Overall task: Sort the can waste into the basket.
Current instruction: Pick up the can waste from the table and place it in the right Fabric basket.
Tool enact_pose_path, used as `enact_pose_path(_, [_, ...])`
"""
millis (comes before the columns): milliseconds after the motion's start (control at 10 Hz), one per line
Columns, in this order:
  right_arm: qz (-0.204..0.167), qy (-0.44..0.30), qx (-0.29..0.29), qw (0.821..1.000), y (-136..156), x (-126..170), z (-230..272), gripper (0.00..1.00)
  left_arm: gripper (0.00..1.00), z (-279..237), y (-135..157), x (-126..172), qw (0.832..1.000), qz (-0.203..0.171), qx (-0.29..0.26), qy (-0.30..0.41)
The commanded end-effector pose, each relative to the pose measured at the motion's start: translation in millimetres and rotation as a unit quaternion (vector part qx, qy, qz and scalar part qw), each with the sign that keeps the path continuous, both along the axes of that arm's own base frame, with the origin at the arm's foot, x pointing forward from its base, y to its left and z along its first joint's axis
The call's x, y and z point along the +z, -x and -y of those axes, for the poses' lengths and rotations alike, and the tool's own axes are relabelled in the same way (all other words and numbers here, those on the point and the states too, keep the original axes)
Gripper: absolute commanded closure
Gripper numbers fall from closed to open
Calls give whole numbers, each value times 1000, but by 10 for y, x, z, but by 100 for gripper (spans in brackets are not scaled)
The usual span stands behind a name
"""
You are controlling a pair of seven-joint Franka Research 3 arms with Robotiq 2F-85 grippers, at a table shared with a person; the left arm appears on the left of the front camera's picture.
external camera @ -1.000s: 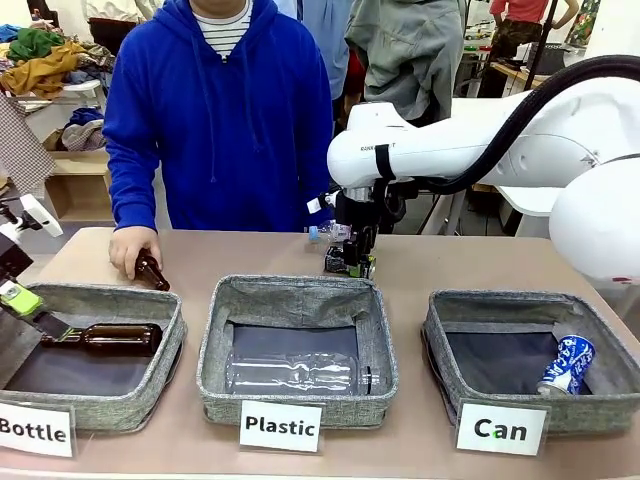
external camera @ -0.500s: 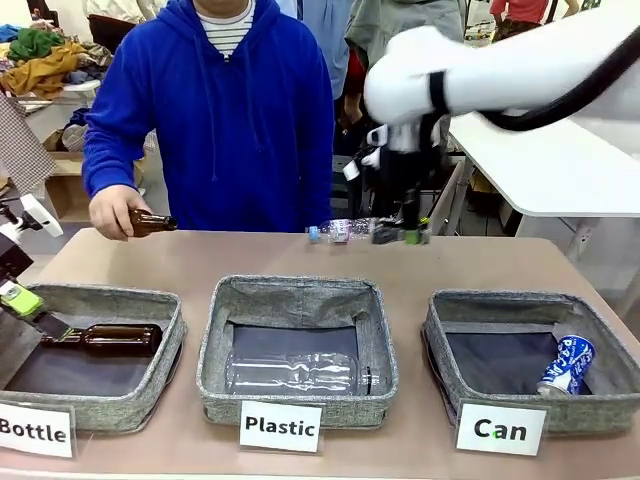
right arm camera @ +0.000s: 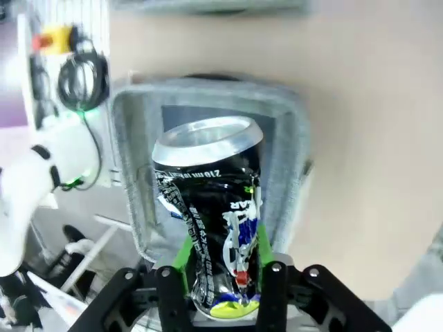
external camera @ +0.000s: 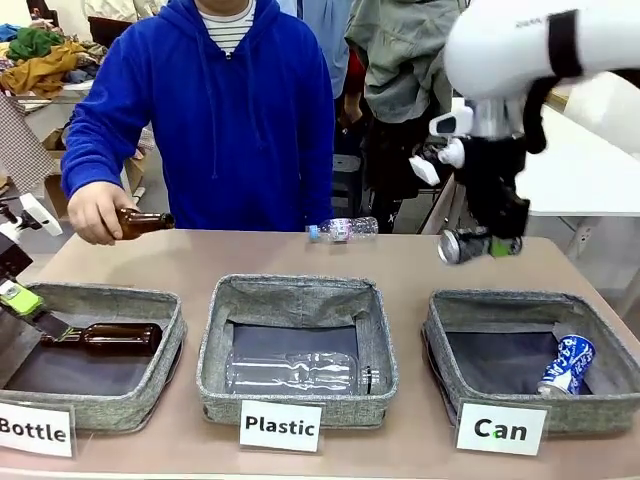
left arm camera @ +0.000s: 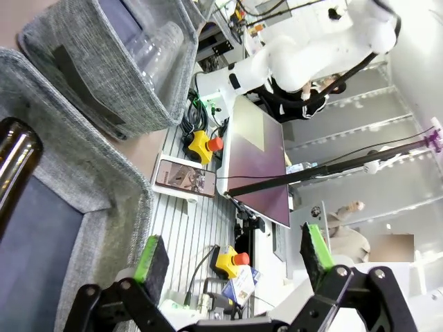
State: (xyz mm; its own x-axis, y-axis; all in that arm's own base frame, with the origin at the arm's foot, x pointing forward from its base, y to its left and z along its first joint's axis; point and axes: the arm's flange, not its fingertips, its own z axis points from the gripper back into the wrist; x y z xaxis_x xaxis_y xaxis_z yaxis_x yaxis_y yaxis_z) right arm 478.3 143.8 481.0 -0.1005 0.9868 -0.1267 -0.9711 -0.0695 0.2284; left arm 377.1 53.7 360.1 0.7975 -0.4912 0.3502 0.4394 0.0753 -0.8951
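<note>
My right gripper (external camera: 487,243) is shut on the dented black can (external camera: 461,245), holding it on its side in the air above the far rim of the grey basket (external camera: 440,325) carded "Can". In the right wrist view the black can (right arm camera: 213,218) sits squeezed between the green pads (right arm camera: 181,254), silver end outward, with the basket (right arm camera: 131,173) behind it. A blue-and-white can (external camera: 566,364) lies in the basket's right corner. My left gripper (external camera: 18,297) hangs at the left edge over the "Bottle" bin, open in its wrist view (left arm camera: 232,257) with nothing between the fingers.
The person holds a brown bottle (external camera: 143,221) above the table's far left. A clear plastic bottle (external camera: 343,229) lies at the far edge. The "Plastic" bin (external camera: 297,295) holds a clear bottle; the "Bottle" bin (external camera: 100,298) holds a brown one (external camera: 105,337).
My right arm has lifted the black can off the table's far middle and carried it right, over the "Can" basket. The person raised the brown bottle off the table.
</note>
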Motion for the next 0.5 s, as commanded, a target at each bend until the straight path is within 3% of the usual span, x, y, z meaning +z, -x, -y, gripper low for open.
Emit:
enact_pose_path(0, [24,-26,55,998,429,-344,201,100,0,0,0,0,1000,0,0,0])
enact_pose_path(200, [19,-20,56,998,553,-580,390,100,0,-411,940,994,985,147,9,92])
enact_pose_path(400, [30,-33,43,998,550,-699,532,100,0,-710,1574,1371,969,207,21,134])
